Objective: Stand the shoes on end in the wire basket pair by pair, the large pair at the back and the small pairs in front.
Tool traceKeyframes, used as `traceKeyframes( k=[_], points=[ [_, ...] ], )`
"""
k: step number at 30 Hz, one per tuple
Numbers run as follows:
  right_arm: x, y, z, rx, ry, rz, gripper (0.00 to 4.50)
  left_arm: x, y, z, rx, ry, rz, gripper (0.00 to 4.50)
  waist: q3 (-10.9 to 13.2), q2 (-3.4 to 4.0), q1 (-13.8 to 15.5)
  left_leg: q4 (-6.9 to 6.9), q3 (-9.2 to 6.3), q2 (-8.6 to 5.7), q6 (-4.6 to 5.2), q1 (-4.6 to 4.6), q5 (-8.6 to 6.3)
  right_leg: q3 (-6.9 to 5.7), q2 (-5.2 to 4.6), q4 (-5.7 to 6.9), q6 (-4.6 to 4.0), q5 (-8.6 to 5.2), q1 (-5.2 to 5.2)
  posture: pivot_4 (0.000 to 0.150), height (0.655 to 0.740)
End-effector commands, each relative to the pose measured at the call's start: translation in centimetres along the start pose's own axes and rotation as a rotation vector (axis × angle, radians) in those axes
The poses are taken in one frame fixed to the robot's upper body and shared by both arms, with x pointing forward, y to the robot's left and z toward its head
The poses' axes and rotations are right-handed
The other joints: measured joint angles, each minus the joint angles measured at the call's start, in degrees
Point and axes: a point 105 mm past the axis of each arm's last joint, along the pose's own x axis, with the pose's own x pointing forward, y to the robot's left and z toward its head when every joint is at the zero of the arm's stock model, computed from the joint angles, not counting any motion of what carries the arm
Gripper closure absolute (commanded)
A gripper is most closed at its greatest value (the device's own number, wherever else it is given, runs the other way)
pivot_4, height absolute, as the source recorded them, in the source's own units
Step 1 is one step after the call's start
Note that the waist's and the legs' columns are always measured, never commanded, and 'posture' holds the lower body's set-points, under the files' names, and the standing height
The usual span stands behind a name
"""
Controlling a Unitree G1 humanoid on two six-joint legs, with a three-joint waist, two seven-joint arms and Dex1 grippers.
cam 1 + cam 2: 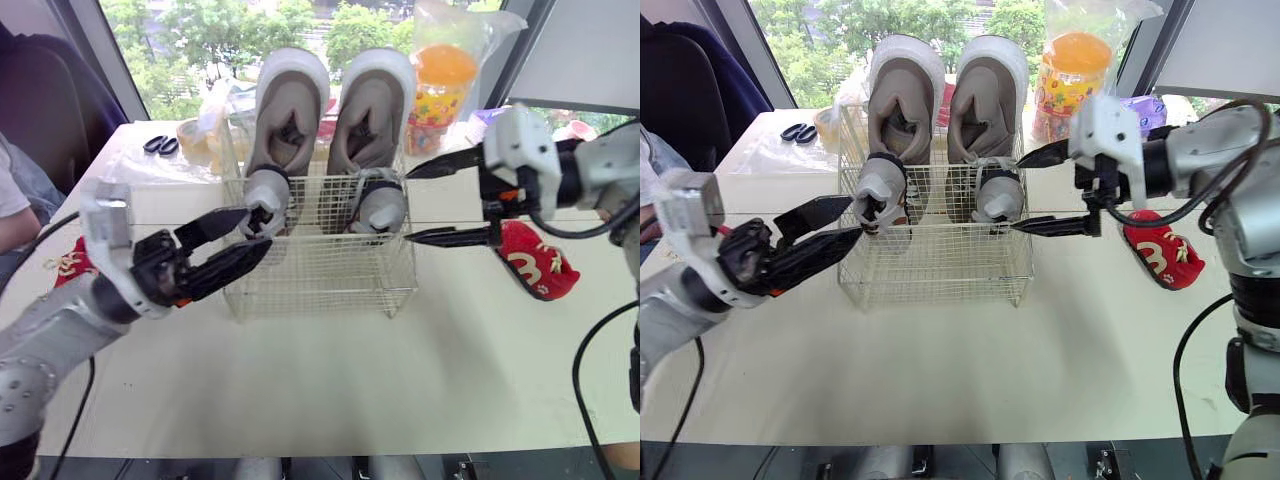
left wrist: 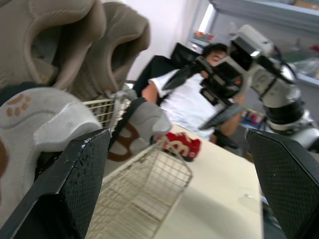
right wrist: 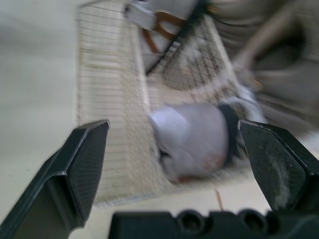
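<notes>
Shiny metal wire basket (image 1: 320,272), matt cloth shoes (image 1: 288,112).

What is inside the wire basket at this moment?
In the basket, a large beige pair stands on end at the back, a small grey pair in front. The small grey pair covers the large pair's lower ends.

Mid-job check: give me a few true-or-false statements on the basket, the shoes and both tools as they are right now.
1. The large beige pair stands on end at the back of the wire basket. True.
2. The small grey pair stands in front of it, inside the basket. True.
3. Both tools are shut on shoes. False: the left tool and the right tool are open.
4. The red shoe is in the basket. False: it lies on the table, to the robot's right of the basket.
</notes>
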Motion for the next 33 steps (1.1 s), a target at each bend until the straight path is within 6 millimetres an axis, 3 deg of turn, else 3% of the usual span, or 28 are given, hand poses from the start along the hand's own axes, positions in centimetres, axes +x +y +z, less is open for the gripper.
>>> traceKeyframes(
  k=[1, 11, 12, 13, 14, 15, 17, 19, 22, 27, 31, 33],
  points=[
    [-0.8, -0.2, 0.9, -0.025, -0.016, -0.034, 0.0, -0.1, -0.6, 0.6, 0.006, -0.006, -0.028, 0.06, 0.0, 0.0, -0.02, 0.0, 0.06, 0.0, 0.0, 0.0, 0.0, 0.0, 0.01, 0.01, 0.0, 0.0, 0.0, 0.15, 0.74],
    [-0.8, -0.2, 0.9, -0.024, -0.017, -0.035, 0.0, -0.1, -0.6, 0.7, 0.003, -0.004, -0.029, 0.06, 0.0, 0.0, 0.02, -0.03, 0.13, 0.02, 0.0, 0.0, 0.0, 0.02, 0.06, 0.03, 0.0, 0.0, -0.04, 0.15, 0.74],
    [-5.0, -3.8, -5.4, 0.25, 0.1, -0.366, 0.0, 1.0, -0.5, 0.9, 0.057, 0.105, -0.139, 0.06, -0.01, -0.06, 0.32, -0.03, 0.13, 0.02, 0.0, 0.0, 0.0, 0.02, 0.06, 0.03, 0.0, 0.0, -0.04, 0.15, 0.74],
    [-9.0, -4.7, -10.4, 0.445, 0.214, -0.601, 0.0, 1.6, -0.4, 1.1, 0.095, 0.19, -0.21, 0.06, -0.04, -0.57, 1.46, -0.03, 0.13, 0.01, 0.0, 0.0, 0.0, 0.01, 0.05, 0.03, 0.0, 0.0, -0.03, 0.15, 0.74],
    [-11.9, -4.3, -13.6, 0.568, 0.298, -0.746, 0.0, 1.9, -0.3, 1.4, 0.117, 0.25, -0.256, 0.06, -0.05, -1.01, 2.71, 0.05, -0.12, -0.02, -0.11, -0.01, 0.06, -0.16, 0.14, 0.05, -0.13, -0.08, 0.06, 0.15, 0.74],
    [-13.4, -3.9, -15.0, 0.628, 0.341, -0.819, 0.0, 2.0, -0.2, 1.6, 0.127, 0.284, -0.281, 0.06, -0.09, -1.06, 3.51, 0.06, -0.27, -0.01, -0.23, -0.05, 0.14, -0.33, 0.16, -0.07, -0.26, -0.14, -0.06, 0.15, 0.74],
    [-13.0, -3.4, -14.3, 0.628, 0.317, -0.785, 0.0, 2.0, -0.2, 1.8, 0.131, 0.3, -0.305, 0.06, -0.17, 0.15, 2.96, 0.04, -0.07, -0.13, -0.15, -0.08, 0.1, -0.21, -0.04, -0.59, -0.44, -0.02, 0.06, 0.15, 0.74],
    [-12.7, -3.0, -13.9, 0.62, 0.31, -0.76, 0.0, 1.9, -0.2, 1.9, 0.134, 0.31, -0.318, 0.06, -0.15, 0.67, 1.08, -0.02, 0.72, -0.25, 0.45, -0.07, -0.19, 0.73, -0.14, -0.62, -0.37, 0.11, -0.01, 0.15, 0.74],
    [-12.9, -2.5, -14.1, 0.622, 0.345, -0.741, 0.0, 1.8, -0.6, 2.1, 0.133, 0.325, -0.345, 0.06, -0.06, 0.54, -1.09, -0.12, 1.02, -0.12, 0.66, 0.03, -0.32, 1.17, 0.09, -0.57, 0.64, 0.25, -0.19, 0.15, 0.74],
    [-14.5, -2.9, -16.2, 0.657, 0.424, -0.827, 0.0, 1.8, -1.2, 2.2, 0.138, 0.339, -0.393, 0.06, -0.04, 0.46, -1.43, -0.17, 0.98, 0.11, 0.71, 0.01, -0.36, 1.18, 0.51, -0.52, 0.62, 0.23, -0.25, 0.15, 0.74],
    [-13.8, -2.9, -17.4, 0.716, 0.405, -0.808, 0.0, 1.3, -1.2, 1.9, 0.13, 0.341, -0.414, 0.06, -0.04, 0.46, -1.53, -0.12, 1.09, 0.09, 0.71, 0.02, -0.36, 1.3, 0.5, -0.52, 0.38, 0.12, -0.25, 0.15, 0.74],
    [-13.3, -2.5, -19.0, 0.757, 0.431, -0.782, 0.0, 1.2, -1.4, 1.3, 0.141, 0.361, -0.435, 0.06, -0.04, 0.45, -1.53, -0.09, 1.14, 0.08, 0.7, 0.02, -0.36, 1.35, 0.49, -0.52, 0.38, 0.13, -0.24, 0.15, 0.74]
  ],
)
